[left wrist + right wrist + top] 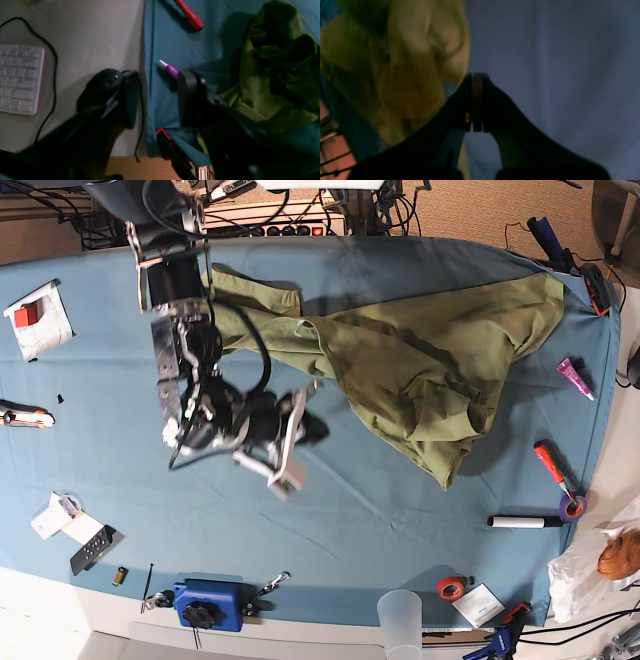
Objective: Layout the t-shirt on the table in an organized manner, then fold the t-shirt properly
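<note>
The olive-green t-shirt (430, 350) lies crumpled and partly spread across the far right half of the teal table (380, 510). My right gripper (290, 448) hovers over bare cloth just left of the shirt's lower edge. In the right wrist view its fingers (476, 100) are pressed together with nothing seen between them, and the blurred shirt (395, 70) hangs to their left. My left gripper (160, 100) is open and empty at the table's edge (150, 75), with the bunched shirt (275, 62) to its right. The left gripper does not show in the base view.
A purple tube (171, 70) lies close to the left gripper, and a red screwdriver (190, 15) beyond it. A keyboard (18, 78) sits off the table. A white marker (525, 522), red tape roll (452, 587), clear cup (403, 620) and blue device (210, 602) line the near edge.
</note>
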### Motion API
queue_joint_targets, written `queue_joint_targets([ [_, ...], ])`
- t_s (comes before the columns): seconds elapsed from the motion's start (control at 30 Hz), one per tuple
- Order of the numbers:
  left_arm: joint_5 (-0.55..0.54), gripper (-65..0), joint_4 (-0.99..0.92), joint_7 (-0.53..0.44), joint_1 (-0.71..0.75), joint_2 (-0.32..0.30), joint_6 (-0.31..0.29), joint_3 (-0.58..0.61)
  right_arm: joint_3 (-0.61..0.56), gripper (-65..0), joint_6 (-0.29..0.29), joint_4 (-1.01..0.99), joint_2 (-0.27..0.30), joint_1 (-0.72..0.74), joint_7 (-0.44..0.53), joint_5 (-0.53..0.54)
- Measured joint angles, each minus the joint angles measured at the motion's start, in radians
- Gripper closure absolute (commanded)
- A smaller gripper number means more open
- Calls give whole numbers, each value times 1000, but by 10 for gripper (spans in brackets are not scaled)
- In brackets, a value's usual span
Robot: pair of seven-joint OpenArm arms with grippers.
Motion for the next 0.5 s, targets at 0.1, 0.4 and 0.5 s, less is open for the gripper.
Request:
queue_joint_targets([
  [0.1,0,-262,0,0,0,0,0,0,0,0,0,0,0,28,1,-6],
  [0.4,0,-262,0,-3,0,0,0,0,0,-246,51,0,2,18,-188,56],
  [0.5,0,-262,0,-3,0,0,0,0,0,-252,-9,0,2,4,-195,94],
])
